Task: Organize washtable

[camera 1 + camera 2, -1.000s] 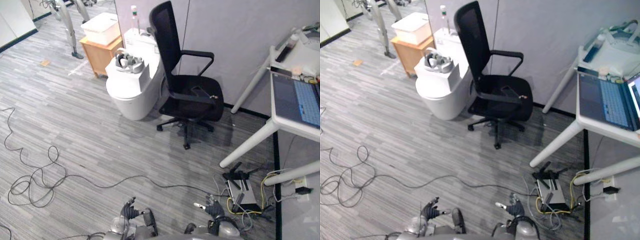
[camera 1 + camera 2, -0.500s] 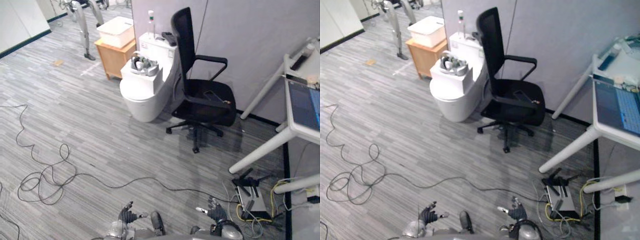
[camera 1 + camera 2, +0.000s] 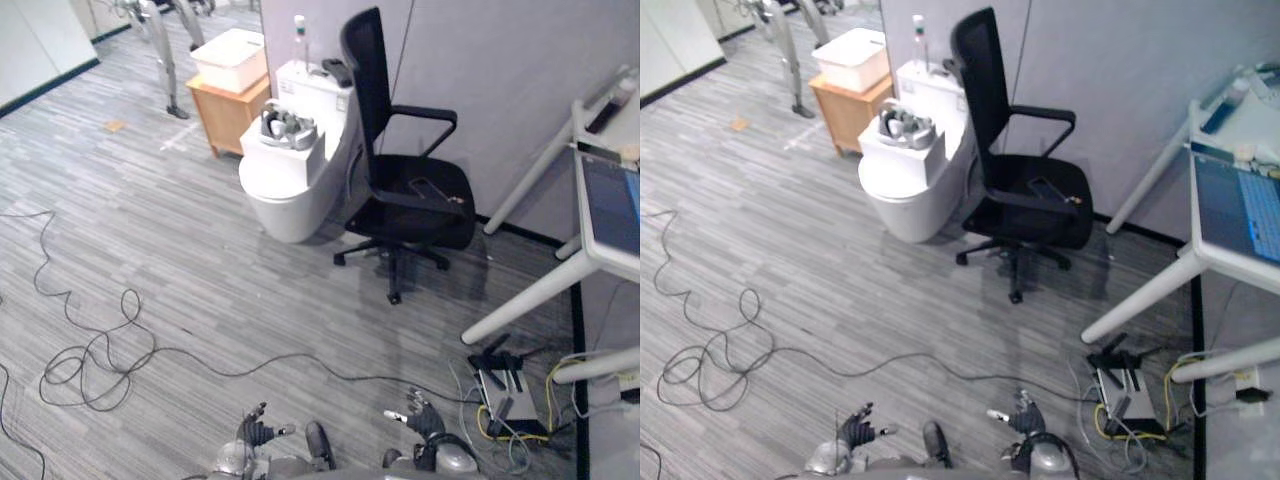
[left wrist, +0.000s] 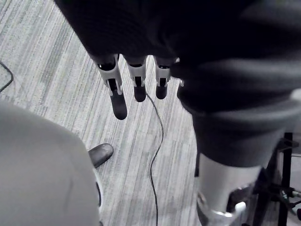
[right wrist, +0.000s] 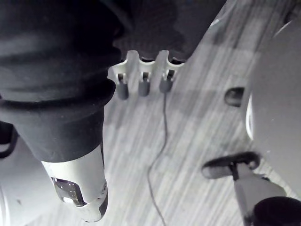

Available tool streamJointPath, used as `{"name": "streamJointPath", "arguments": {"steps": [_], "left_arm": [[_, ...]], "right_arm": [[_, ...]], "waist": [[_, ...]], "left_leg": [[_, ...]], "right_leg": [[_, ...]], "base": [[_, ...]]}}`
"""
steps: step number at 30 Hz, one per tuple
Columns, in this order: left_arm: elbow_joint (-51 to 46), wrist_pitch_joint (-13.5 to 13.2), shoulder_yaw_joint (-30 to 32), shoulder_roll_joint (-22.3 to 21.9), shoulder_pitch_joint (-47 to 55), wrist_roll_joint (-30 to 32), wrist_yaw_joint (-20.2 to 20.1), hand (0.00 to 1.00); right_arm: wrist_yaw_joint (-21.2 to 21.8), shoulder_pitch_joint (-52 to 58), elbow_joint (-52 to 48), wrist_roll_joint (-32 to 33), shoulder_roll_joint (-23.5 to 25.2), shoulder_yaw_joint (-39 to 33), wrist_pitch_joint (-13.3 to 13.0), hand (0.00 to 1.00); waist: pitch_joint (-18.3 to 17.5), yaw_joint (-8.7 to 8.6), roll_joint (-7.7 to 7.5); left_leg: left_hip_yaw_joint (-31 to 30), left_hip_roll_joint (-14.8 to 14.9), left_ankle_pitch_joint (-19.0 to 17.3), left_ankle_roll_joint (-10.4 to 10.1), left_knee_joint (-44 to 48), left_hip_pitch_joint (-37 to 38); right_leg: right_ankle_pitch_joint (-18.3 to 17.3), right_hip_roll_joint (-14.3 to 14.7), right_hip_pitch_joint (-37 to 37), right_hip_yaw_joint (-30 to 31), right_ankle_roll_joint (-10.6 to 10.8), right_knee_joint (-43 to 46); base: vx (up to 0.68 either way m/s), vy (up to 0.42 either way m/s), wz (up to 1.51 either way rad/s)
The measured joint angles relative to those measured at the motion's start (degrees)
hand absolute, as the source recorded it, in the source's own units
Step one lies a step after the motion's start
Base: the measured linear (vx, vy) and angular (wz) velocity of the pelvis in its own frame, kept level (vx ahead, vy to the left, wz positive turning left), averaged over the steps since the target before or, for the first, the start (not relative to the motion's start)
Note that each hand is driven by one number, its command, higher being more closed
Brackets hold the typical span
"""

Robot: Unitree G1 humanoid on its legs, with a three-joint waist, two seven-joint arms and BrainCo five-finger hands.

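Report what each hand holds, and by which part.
Nothing is held: the left hand and right hand both hang open and empty above the floor.

Matt grey floor (image 3: 200, 270) with fine streaked grain; glossy, smooth white toilet (image 3: 285, 190); office chair (image 3: 412, 195) with black mesh back and matt cloth seat; pale wood cabinet (image 3: 225, 112); smooth white plastic bin (image 3: 233, 58).

The grey striped plank floor (image 3: 200, 270) carries everything here. At 12 o'clock stands a white toilet (image 3: 285, 190), and just beside it at 1 o'clock is a black office chair (image 3: 400, 190) on a star base. At 11 o'clock a low wooden cabinet (image 3: 225, 110) sits near the toilet. A small tan scrap (image 3: 115, 126) lies at 10 o'clock. The slanted legs of a white desk (image 3: 525, 295) come down at 3 o'clock, with a tangle of black devices and cords (image 3: 500, 385) at 4 o'clock.
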Motion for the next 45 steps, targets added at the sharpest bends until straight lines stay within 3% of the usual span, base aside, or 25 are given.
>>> {"name": "streamJointPath", "arguments": {"steps": [6, 12, 15, 18, 19, 20, 21, 22, 23, 24, 25, 26, 27, 28, 29, 30, 35, 41, 43, 45], "left_arm": [[-0.26, -0.01, -0.32, 0.10, -0.37, -0.07, 0.05, 0.00], [-0.62, -0.13, 1.24, -0.58, -0.55, -0.55, 0.17, 0.00], [-0.61, -0.16, 1.05, -0.82, -0.85, -0.73, 0.27, 0.00], [-1.18, -0.43, 1.03, -1.79, -1.46, -1.37, 0.39, 0.00], [-1.14, -0.36, 1.04, -1.95, -1.32, -1.65, 0.37, 0.00], [-1.13, -0.27, 1.14, -1.95, -1.30, -1.67, 0.37, 0.00], [-1.25, -0.27, 1.23, -1.46, -1.54, -1.64, 0.18, 0.00], [-1.39, -0.30, 1.45, -1.31, -2.09, -1.79, 0.16, 0.00], [-1.07, -0.17, 1.53, -0.81, -2.09, -1.57, 0.15, 0.00], [-0.84, -0.10, 1.49, -0.94, -1.49, -1.19, 0.12, 0.00], [-0.44, -0.10, 1.45, -1.43, -1.04, -0.75, 0.12, 0.00], [0.16, -0.03, 1.40, -2.65, -0.79, -0.14, 0.10, 0.00], [0.54, 0.06, 1.07, -2.81, -1.30, 0.10, 0.05, 0.00], [0.54, 0.06, 1.07, -2.81, -1.30, 0.10, 0.05, 0.00], [0.46, -0.02, 0.71, -2.09, -1.84, 0.56, 0.03, 0.00], [0.58, 0.01, 0.70, -1.75, -1.74, 0.55, 0.04, 0.00], [0.64, 0.03, 0.00, -1.68, -0.88, 0.54, 0.08, 0.00], [0.65, 0.06, -0.44, -1.14, -0.86, 0.51, 0.06, 0.00], [0.62, 0.04, -0.39, -0.84, -0.87, 0.46, 0.06, 0.00], [0.58, -0.01, -0.35, -0.38, -0.92, 0.11, 0.04, 0.00]], "right_arm": [[0.11, 0.05, 0.01, -0.04, -0.38, 0.05, 0.11, 0.00], [0.08, -0.71, -0.03, -0.05, -0.30, 0.55, 0.09, 0.00], [0.01, -0.10, -0.01, -0.03, -0.45, 0.50, 0.12, 0.00], [-0.11, -1.50, -0.14, -0.05, -1.85, 0.56, 0.06, 0.00], [-0.14, -1.52, -0.33, -0.05, -2.10, 0.49, 0.05, 0.00], [-0.19, -1.25, -0.92, -0.04, -2.20, 0.32, 0.08, 0.00], [-0.24, -0.65, -1.98, -0.04, -1.53, 0.03, -0.14, 0.00], [-0.32, -0.58, -2.00, -0.04, -1.57, -0.13, -0.12, 0.00], [-0.47, -0.47, -2.06, -0.01, -1.61, -0.42, -0.12, 0.00], [-0.49, 0.16, -2.72, 0.05, -1.81, -0.44, -0.16, 0.00], [-0.49, 0.86, -3.18, 0.10, -2.01, -0.42, -0.17, 0.00], [-0.50, 1.63, -5.04, 0.24, -2.86, -1.06, -0.38, 0.00], [-0.56, 1.27, -4.44, 0.26, -2.63, -1.79, -0.04, 0.00], [-0.56, 1.27, -4.44, 0.26, -2.63, -1.79, -0.04, 0.00], [-0.33, 1.73, -4.31, 0.25, -1.28, -1.69, -0.10, 0.00], [-0.27, 1.76, -4.08, 0.23, -0.42, -1.70, -0.12, 0.00], [-0.10, 1.45, -3.47, 0.27, -0.69, -1.65, -0.11, 0.00], [-0.08, 0.50, -1.76, 0.21, -0.68, -1.65, 0.12, 0.00], [-0.03, 0.09, -1.75, 0.08, -0.59, -1.62, 0.41, 0.00], [0.02, 0.17, -1.77, 0.00, -0.64, -1.57, 0.90, 0.00]], "waist": [[0.35, 0.35, -0.02], [0.36, 1.83, 0.00], [0.96, 1.76, 0.74], [3.20, 1.84, 2.89], [3.35, 1.68, 3.44], [3.40, 1.59, 3.46], [3.90, 1.49, 1.54], [3.87, 1.74, 1.10], [3.96, 1.26, 0.09], [3.84, -0.50, 0.22], [3.49, -1.24, 1.12], [3.07, -1.62, 3.41], [2.86, -1.45, 3.40], [2.86, -1.45, 3.40], [2.70, -0.88, 1.51], [2.37, -0.90, 0.98], [1.96, -1.15, 1.64], [1.86, -0.98, 1.24], [1.74, -0.70, 0.90], [1.82, -0.46, 0.43]], "left_leg": [[-3.32, -0.06, -2.30, 0.97, 4.75, -1.90], [-5.62, -0.32, -1.20, 0.31, 7.56, -4.27], [-9.82, -0.26, 1.14, -2.78, 7.81, -5.52], [-12.94, 0.67, 3.24, -6.36, 6.38, -5.83], [-12.97, 0.96, 2.62, -7.27, 4.48, -5.52], [-11.29, 1.15, -0.64, -8.37, 3.17, -5.28], [-6.43, 1.48, -2.11, -6.62, 5.37, -5.83], [-3.98, 1.96, -3.20, -4.93, 8.61, -6.29], [0.04, 3.22, -5.86, -2.04, 18.50, -6.53], [2.77, 5.77, -8.50, -3.79, 24.27, -3.68], [3.54, 7.16, -8.74, -4.68, 23.14, -1.87], [1.59, 8.41, -10.13, -7.32, 15.72, 2.13], [1.68, 7.60, -8.81, -6.06, 11.23, 3.65], [1.68, 7.60, -8.81, -6.06, 11.23, 3.65], [1.47, 7.21, -7.89, -6.08, 10.07, 3.64], [1.40, 7.12, -7.83, -6.13, 10.06, 3.70], [1.01, 6.56, -7.59, -6.13, 9.50, 5.05], [0.90, 6.44, -7.36, -5.75, 8.77, 4.18], [0.99, 6.38, -8.48, -4.35, 10.65, 2.71], [0.41, 6.50, -12.01, -3.85, 15.47, 0.40]], "right_leg": [[-1.53, -0.95, 0.58, 0.98, -1.83, 2.80], [-3.09, -0.39, 1.04, 2.13, 0.04, 1.38], [-2.95, 0.70, 2.15, -0.76, -0.54, 0.63], [-3.17, 2.31, 1.63, -3.25, -2.28, 2.99], [-3.38, 2.54, 1.04, -4.04, -2.80, 3.87], [-3.17, 2.31, 0.82, -5.16, -3.50, 3.56], [-2.37, -0.04, -0.55, -5.72, -4.86, 2.87], [-1.66, -0.92, -1.23, -5.76, -4.99, 2.90], [-0.65, -2.91, -1.80, -6.18, -4.16, 3.35], [-0.57, -3.47, -0.87, -7.00, -4.03, 2.84], [-0.48, -2.75, -0.49, -7.02, -3.89, 2.43], [-0.05, -0.87, -0.97, -6.97, -3.34, 2.31], [1.27, -0.04, -1.33, -6.84, -2.83, 1.55], [1.27, -0.04, -1.33, -6.84, -2.83, 1.55], [2.53, 0.25, -1.01, -6.82, -2.60, -0.35], [3.00, 0.27, -0.76, -6.83, -2.68, -0.68], [3.53, 0.06, 0.68, -6.79, -2.37, -1.43], [3.58, 0.15, -0.59, -6.56, -2.39, -1.47], [3.19, -0.47, -1.66, -6.37, -1.83, -0.71], [0.31, -2.45, -3.64, -6.24, -0.02, 5.00]], "base": [[0.08, -0.047, 0.31], [0.04, -0.062, 0.29], [-0.05, -0.145, 0.74], [-0.16, -0.125, 0.52], [-0.18, -0.073, 0.41], [-0.19, -0.050, 0.46], [-0.18, -0.027, 0.30], [-0.13, -0.005, 0.24], [-0.09, -0.005, 0.21], [-0.06, -0.009, 0.30], [0.00, 0.065, 0.24], [0.00, 0.132, 0.10], [0.00, 0.125, 0.04], [-0.02, 0.061, 0.09], [-0.02, -0.005, 0.08], [-0.03, 0.005, 0.08], [-0.04, 0.013, 0.01], [-0.04, -0.006, -0.03], [0.03, 0.041, -0.02], [0.06, 0.085, 0.12]]}}
